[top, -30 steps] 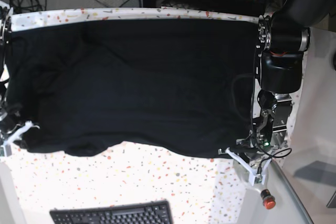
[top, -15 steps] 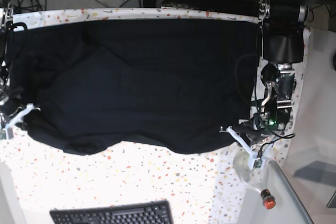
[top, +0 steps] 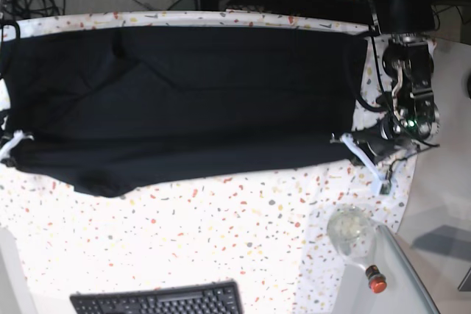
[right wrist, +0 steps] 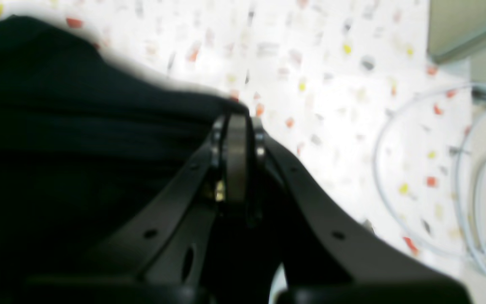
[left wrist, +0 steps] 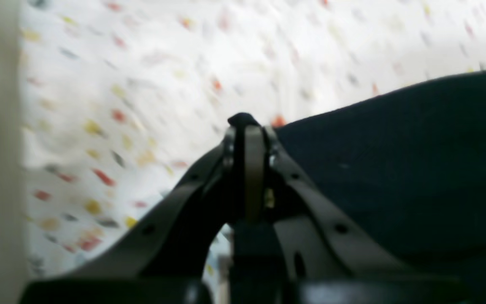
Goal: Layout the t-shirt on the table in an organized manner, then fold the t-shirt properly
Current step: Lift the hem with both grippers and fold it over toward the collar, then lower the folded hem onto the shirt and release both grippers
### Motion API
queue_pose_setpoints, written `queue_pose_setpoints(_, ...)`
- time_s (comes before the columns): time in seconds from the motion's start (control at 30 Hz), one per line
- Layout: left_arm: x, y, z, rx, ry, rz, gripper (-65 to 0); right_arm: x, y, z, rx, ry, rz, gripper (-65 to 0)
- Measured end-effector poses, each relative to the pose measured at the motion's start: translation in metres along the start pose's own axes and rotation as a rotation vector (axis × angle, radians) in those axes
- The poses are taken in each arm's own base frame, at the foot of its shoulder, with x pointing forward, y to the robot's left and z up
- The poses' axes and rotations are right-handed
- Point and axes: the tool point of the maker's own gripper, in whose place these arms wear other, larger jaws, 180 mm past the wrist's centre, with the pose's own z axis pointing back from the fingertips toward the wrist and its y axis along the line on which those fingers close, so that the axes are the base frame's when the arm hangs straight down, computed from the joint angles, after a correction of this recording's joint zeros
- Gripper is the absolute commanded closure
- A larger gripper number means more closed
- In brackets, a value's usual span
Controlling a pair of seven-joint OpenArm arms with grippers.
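Note:
The black t-shirt [top: 184, 101] lies stretched across the far half of the speckled table [top: 221, 240]. At the shirt's near right corner my left gripper [top: 344, 140] is shut on the fabric. The left wrist view shows the left gripper [left wrist: 245, 124] with a black tuft pinched between closed jaws, beside the t-shirt [left wrist: 395, 160] and the table [left wrist: 141, 84]. At the shirt's near left corner my right gripper [top: 15, 140] is also shut on cloth. In the right wrist view the right gripper [right wrist: 236, 116] clamps the edge of the t-shirt [right wrist: 78, 126].
A black keyboard [top: 158, 299] lies at the table's near edge. A clear round jar [top: 352, 229] and a red-capped object [top: 376, 282] stand near the right front corner. Pale cables [right wrist: 395, 177] loop over the table beside the right gripper. Cables and equipment sit beyond the far edge.
Both grippers have moved toward the far side of the table, carrying the shirt's near edge with them. The shirt's near edge now lies straighter and farther back.

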Motion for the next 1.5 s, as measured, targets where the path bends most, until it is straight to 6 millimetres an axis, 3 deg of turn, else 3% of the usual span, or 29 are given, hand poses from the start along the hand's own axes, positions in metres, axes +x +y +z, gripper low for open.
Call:
queue_pose_setpoints(0.1,-0.022,0.002,0.004,0.009,0.039,-0.002,0.0,-0.017,0.013,0.006,0.006,0.067,-0.003,0.0)
queue_pose_setpoints(0.37,-0.041,0.001,0.013,0.012,0.06,-0.02,0.0,-0.049,0.005,0.028,-0.039,0.16,-0.07,0.0)
queue_pose_setpoints(0.57,-0.052,0.001,0.015,0.015,0.08,-0.025,0.0,-0.076,0.023,0.034,-0.014,0.235,-0.067,0.0)
queue_pose_setpoints(1.03,-0.093,-0.004,0.023,0.006,0.156,-0.03,0.0,-0.088,0.023,0.039,-0.014,0.255,-0.066,0.0)
queue_pose_setpoints(1.5,-0.101,0.001,0.017,0.007,0.188,-0.025,0.0,-0.086,0.01,0.043,-0.032,0.26,-0.046,0.0)
